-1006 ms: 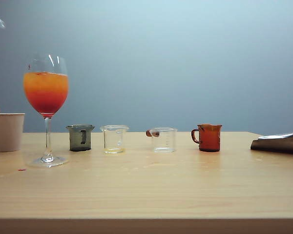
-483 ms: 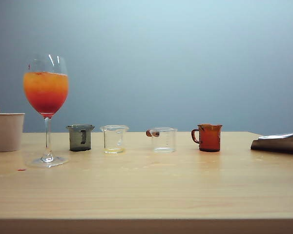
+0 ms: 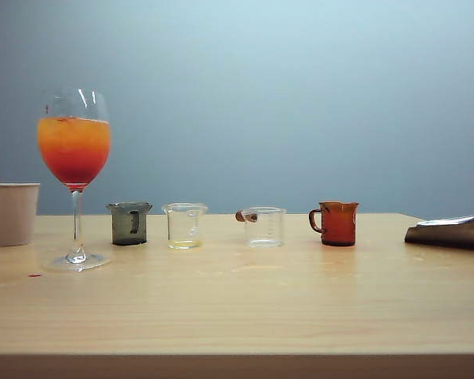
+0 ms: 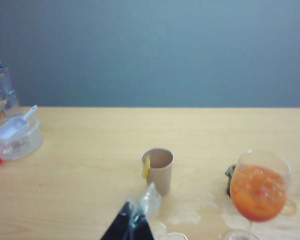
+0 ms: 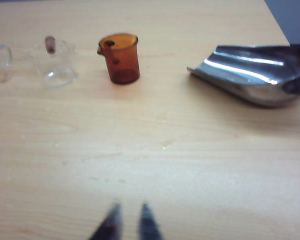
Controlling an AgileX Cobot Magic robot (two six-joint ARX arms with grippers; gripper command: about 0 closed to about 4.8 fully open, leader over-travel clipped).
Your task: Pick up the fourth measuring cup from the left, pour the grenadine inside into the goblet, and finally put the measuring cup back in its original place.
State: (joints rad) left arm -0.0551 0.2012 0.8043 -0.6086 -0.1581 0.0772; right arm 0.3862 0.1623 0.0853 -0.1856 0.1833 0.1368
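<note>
Fourth measuring cup (image 3: 337,223), amber, stands upright on the table (image 3: 237,308), fourth in the row, right of a clear cup (image 3: 265,227). Goblet (image 3: 74,150) at far left holds orange liquid over a red grenadine (image 3: 74,170) layer. Right gripper (image 5: 127,220) hovers well short of the cup, fingertips slightly parted, empty. Left gripper (image 4: 132,225) is raised high above the table; its fingers are shut, empty.

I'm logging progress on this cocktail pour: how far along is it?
Done: the goblet shows a red layer, the grenadine, under orange, and the fourth measuring cup stands upright back in the row on the table, apart from both grippers. In hand: nothing; the right gripper hangs clear, jaws slightly parted, and the left gripper is raised high above the table. Left: apparently nothing.
</note>
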